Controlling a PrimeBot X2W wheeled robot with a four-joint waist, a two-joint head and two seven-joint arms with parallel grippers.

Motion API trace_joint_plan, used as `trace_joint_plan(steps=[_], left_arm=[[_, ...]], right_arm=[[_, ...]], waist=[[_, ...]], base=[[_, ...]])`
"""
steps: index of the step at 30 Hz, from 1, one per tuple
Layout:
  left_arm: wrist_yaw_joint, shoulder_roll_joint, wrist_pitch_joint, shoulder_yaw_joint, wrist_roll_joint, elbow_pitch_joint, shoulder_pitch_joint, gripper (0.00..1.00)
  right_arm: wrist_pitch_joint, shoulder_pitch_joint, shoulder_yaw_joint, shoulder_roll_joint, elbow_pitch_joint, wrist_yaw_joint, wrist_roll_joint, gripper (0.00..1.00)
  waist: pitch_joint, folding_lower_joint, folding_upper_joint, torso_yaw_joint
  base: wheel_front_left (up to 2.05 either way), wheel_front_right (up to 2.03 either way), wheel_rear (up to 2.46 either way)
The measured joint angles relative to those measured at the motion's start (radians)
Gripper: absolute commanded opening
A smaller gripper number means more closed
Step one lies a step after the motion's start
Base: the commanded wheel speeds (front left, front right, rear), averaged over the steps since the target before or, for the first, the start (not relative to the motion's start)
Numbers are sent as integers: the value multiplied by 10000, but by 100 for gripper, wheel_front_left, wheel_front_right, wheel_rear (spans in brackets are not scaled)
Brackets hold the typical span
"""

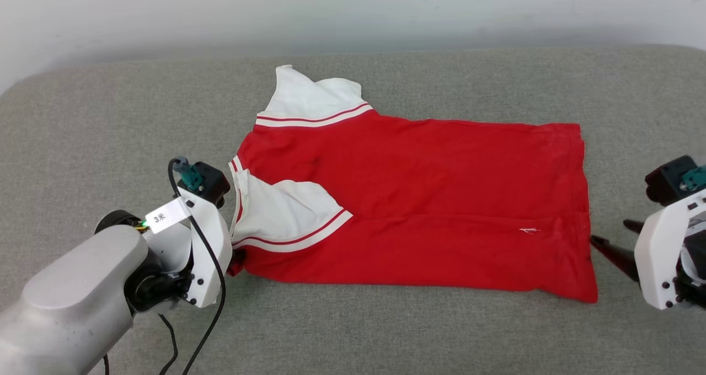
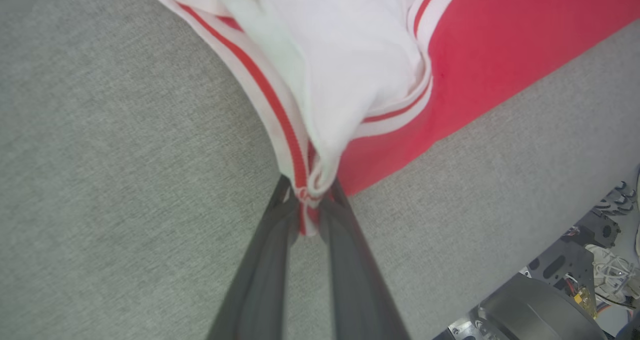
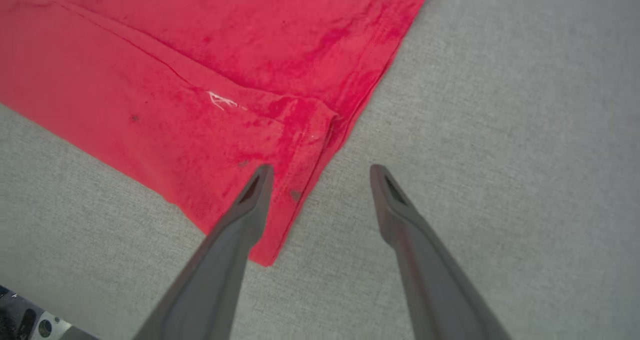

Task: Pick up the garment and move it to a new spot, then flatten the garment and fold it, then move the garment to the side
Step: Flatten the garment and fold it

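Red basketball-style shirt (image 1: 419, 198) with white short sleeves and red-and-white striped trim, spread lengthwise on the grey fabric-covered table (image 1: 386, 331), neck end toward the robot's left, hem toward its right. Shows a plain red side up, no lettering visible. Far sleeve (image 1: 309, 96) pointing away toward the pale wall (image 1: 353, 11); near sleeve (image 1: 281, 209) folded in over the red body. Near long edge turned over along a straight crease, with a small white thread mark (image 1: 529, 230) on it close to the hem. Left gripper (image 1: 236, 264) at the near neck-end corner of the shirt (image 2: 500, 55), jaws narrow and pinched on a bunch of striped trim and white sleeve cloth, seen clearly from the left wrist (image 2: 310, 200); cloth drawn up slightly into the pinch. White paper tag (image 1: 167, 216) and black cable (image 1: 212, 259) on that wrist. Right gripper (image 1: 612, 240) just beside the near hem corner, jaws wide and holding nothing; from the right wrist (image 3: 320, 172), one finger (image 3: 250, 205) over the red corner of the shirt (image 3: 150, 80), the other over bare grey fabric (image 3: 500, 130). That finger is above the cloth, not touching it. Part of the robot's dark base (image 2: 540, 320) beyond the table edge in the left wrist view.
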Motion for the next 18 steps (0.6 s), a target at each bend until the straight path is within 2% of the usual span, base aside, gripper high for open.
trace_joint_plan(steps=[4,8,11,18], left_arm=[[0,-29,-155,-8,94,-65,-103,0],[0,-86,-259,-48,247,-71,-221,0],[0,-165,-345,-71,272,-69,-315,0],[0,-211,-533,-182,339,-15,-396,0]], right_arm=[[688,57,25,288,151,0,188,100],[903,73,48,698,759,0,52,100],[938,149,213,1062,1337,-2,-73,100],[610,147,395,1361,2207,-23,-46,100]], waist=[[156,0,0,60],[355,0,0,140],[496,0,0,220],[706,0,-1,396]], base=[[0,0,0],[0,0,0],[0,0,0],[0,0,0]])
